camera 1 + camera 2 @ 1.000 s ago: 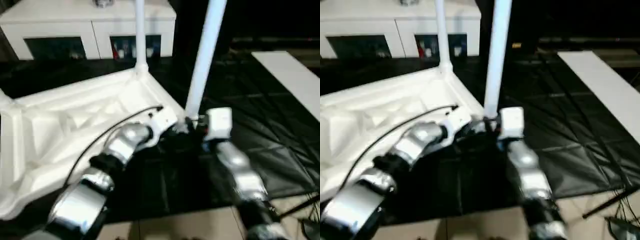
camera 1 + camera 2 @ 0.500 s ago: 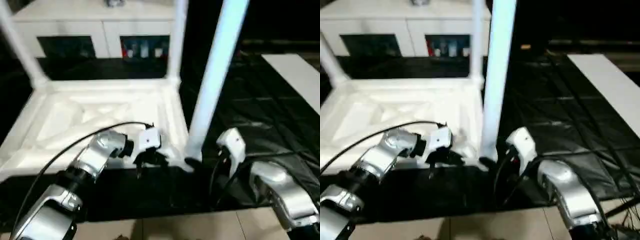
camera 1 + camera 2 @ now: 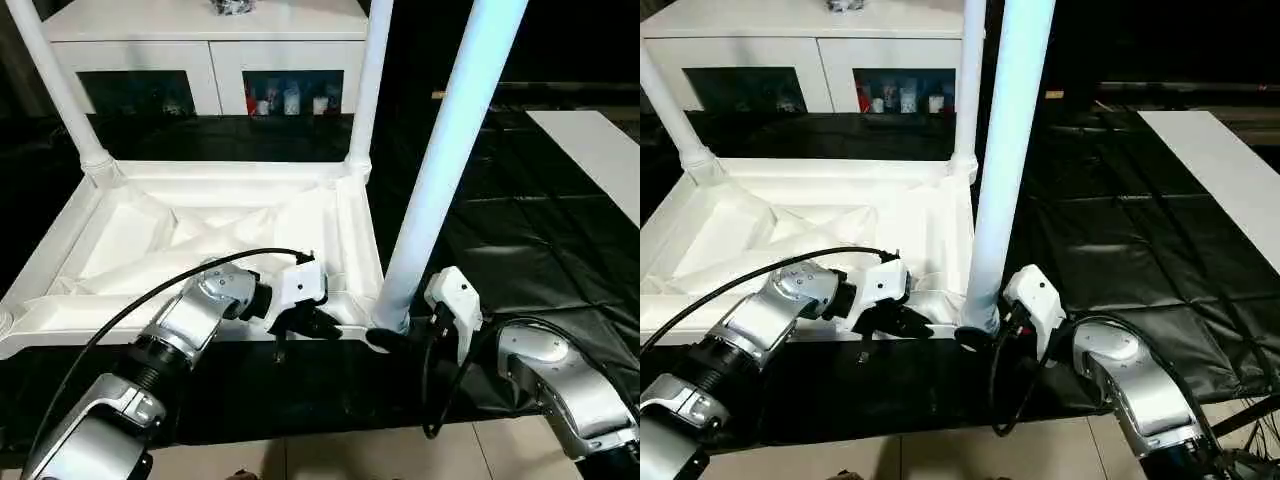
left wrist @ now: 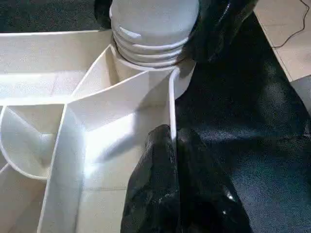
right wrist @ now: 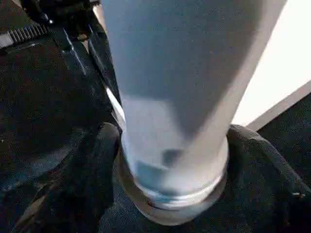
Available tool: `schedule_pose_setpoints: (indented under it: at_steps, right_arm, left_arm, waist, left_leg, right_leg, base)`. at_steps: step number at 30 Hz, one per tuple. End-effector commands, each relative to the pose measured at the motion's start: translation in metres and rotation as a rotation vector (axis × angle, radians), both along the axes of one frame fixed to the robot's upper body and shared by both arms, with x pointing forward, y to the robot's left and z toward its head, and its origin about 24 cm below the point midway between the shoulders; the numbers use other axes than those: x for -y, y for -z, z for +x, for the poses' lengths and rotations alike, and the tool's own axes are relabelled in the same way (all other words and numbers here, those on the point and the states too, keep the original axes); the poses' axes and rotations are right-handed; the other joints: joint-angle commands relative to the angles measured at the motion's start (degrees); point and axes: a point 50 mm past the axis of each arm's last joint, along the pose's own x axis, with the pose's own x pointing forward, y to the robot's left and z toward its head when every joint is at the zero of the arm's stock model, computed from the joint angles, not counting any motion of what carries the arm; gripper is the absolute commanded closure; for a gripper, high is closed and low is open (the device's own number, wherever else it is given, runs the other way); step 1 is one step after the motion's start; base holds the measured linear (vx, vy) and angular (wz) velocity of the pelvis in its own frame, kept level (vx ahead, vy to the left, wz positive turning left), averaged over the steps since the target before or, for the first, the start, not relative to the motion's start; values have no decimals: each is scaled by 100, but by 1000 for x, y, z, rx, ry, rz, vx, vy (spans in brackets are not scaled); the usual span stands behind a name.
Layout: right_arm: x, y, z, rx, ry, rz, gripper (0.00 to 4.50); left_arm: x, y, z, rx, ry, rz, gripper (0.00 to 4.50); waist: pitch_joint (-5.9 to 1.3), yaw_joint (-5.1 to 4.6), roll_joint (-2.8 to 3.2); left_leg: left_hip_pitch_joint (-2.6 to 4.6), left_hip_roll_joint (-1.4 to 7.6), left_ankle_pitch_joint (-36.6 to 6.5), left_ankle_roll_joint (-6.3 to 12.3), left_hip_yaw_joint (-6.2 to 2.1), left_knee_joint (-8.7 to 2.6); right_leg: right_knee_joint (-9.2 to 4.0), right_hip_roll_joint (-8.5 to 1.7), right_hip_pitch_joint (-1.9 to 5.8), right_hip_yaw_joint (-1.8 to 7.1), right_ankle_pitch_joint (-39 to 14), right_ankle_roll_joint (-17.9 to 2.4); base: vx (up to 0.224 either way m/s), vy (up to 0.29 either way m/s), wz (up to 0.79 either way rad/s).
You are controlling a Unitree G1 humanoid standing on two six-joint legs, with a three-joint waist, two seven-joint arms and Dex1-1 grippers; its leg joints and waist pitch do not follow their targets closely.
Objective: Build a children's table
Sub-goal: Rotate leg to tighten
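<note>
Two pincers meet the upturned tabletop (image 3: 215,225): left pincer (image 3: 305,325) clamps its near rim; right pincer (image 3: 400,338) grips the near corner leg's (image 3: 440,170) base.

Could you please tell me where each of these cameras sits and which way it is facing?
Left eye view: on the head, facing forward and down at the upturned tabletop with its standing legs; both silver forearms show.
Right eye view: beside it, same scene; left gripper and right gripper show.
Left wrist view: looks along its closed fingers, which pinch the tabletop's rim, toward the near leg.
Right wrist view: looks at that leg's base between its two fingers.
Shared: both wrist views show the near leg in its corner socket.
</note>
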Motion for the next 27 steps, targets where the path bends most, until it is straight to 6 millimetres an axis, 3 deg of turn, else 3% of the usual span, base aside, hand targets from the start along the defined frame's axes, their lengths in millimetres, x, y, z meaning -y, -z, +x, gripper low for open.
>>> schedule_pose_setpoints:
  at_steps: [1,5,12,16,18,21,22,24,25,27]
  right_arm:
    - [1,-2,1,10,-17,-24,139]
    - [3,-1,1,8,-24,-34,171]
    - [0,3,9,13,61,1,178]
    - [-9,19,35,20,462,43,179]
    - [-12,23,40,19,571,49,180]
    - [-23,29,50,-19,729,93,180]
    - [-28,30,54,-32,780,108,180]
    - [-45,29,64,-35,848,119,180]
    - [-49,28,66,-29,854,118,180]
    - [-66,25,73,-17,909,111,180]
  left_arm:
    - [3,-4,0,25,22,16,450]
    - [3,-4,0,24,18,19,450]
    - [4,-4,3,26,-15,3,450]
    - [18,0,22,83,-248,-56,450]
    - [21,1,28,115,-317,-44,450]
    - [30,2,37,121,-444,-60,450]
    - [33,2,41,123,-493,-64,450]
    - [41,1,47,149,-584,-63,450]
    - [43,2,48,156,-601,-61,450]
    - [50,1,54,204,-686,-64,450]
  waist:
    - [-349,-11,-48]
    - [-354,-13,-58]
    - [-348,-29,-62]
    - [-332,-124,-68]
    - [-345,-177,-62]
    - [-360,-206,-49]
    - [-377,-204,-53]
    - [-377,-223,-35]
    - [-396,-218,-39]
    - [-408,-208,-36]
  left_leg:
    - [52,306,-1339,270,-116,-455]
    - [52,307,-1334,278,-116,-452]
    - [49,299,-1342,288,-113,-447]
    - [57,251,-1636,29,-142,-456]
    - [54,256,-1657,-52,-168,-473]
    - [64,254,-1612,12,-134,-458]
    - [35,233,-1471,30,-138,-451]
    - [60,237,-1444,21,-131,-445]
    - [54,226,-1370,25,-135,-439]
    - [51,234,-1137,86,-118,-425]
  right_leg:
    - [-420,-335,252,263,-1673,-1139]
    - [-418,-336,256,262,-1664,-1147]
    - [-420,-336,248,256,-1745,-1162]
    - [-502,-335,198,219,-2553,-921]
    - [-512,-337,211,216,-2549,-851]
    - [-490,-325,196,247,-2142,-973]
    - [-470,-318,228,238,-1988,-1005]
    - [-468,-317,194,238,-1888,-1079]
    - [-453,-318,235,230,-1798,-1097]
    - [-417,-307,243,244,-1339,-1156]
  base:
    - [0,0,0]
    - [0,0,0]
    - [0,0,0]
    - [0,0,0]
    - [0,0,0]
    - [0,0,0]
    - [0,0,0]
    - [0,0,0]
    - [0,0,0]
    - [0,0,0]
